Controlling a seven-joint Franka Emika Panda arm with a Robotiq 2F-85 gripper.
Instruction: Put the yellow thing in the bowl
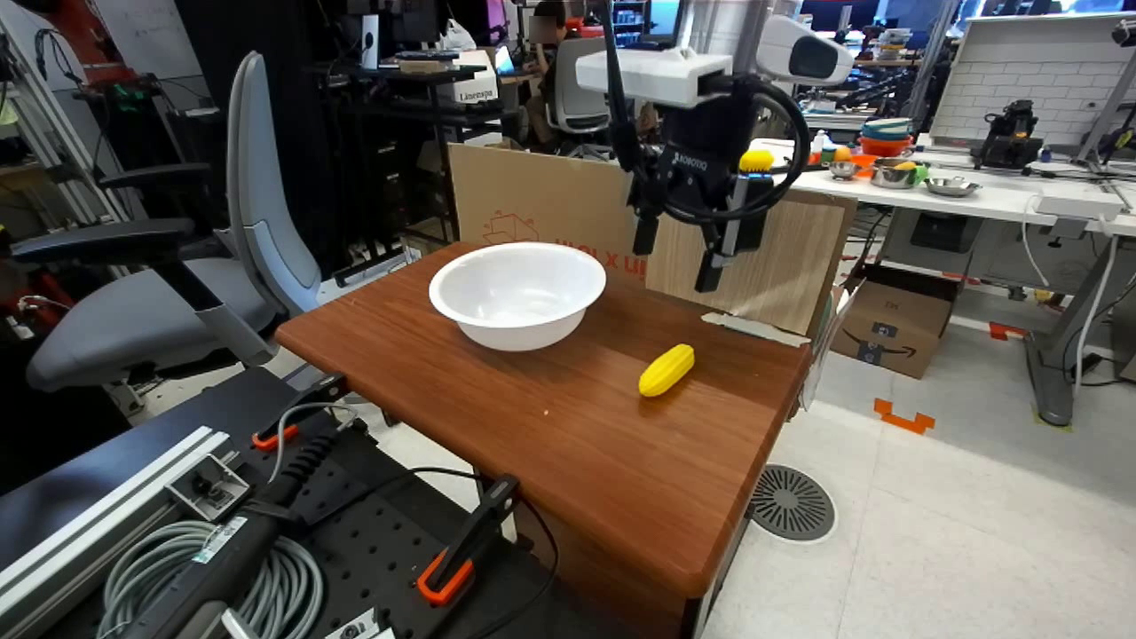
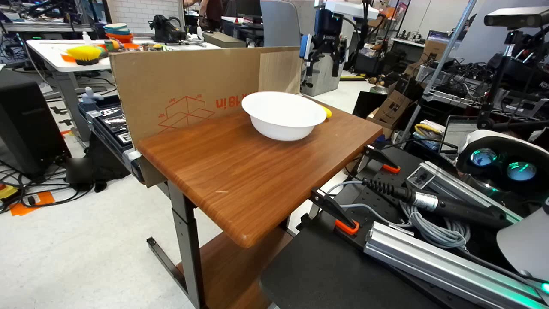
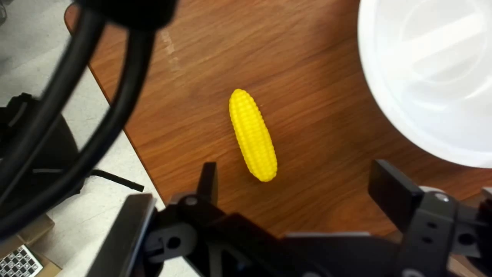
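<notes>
The yellow thing is a small, ribbed, corn-shaped piece lying on the brown table, seen in an exterior view point(image 1: 666, 370) and in the wrist view point(image 3: 253, 136). In an exterior view point(image 2: 327, 112) it is partly hidden behind the bowl. The wide white bowl stands upright on the table in both exterior views point(image 1: 524, 335) point(image 2: 283, 131); its rim shows at the right of the wrist view point(image 3: 368, 69). My gripper point(image 1: 676, 256) is open and empty, above the table and the yellow thing. In the wrist view its fingers point(image 3: 294, 169) are wide apart, with the yellow thing's lower end toward the left finger.
A cardboard panel point(image 1: 550, 191) with a wood-look piece point(image 1: 745, 266) stands along the table's far edge point(image 2: 193, 81). Black clamps with orange tips point(image 1: 470, 541) hold the near side by a black pegboard with coiled cable point(image 1: 293, 577). A grey chair point(image 1: 266, 213) stands beside the table.
</notes>
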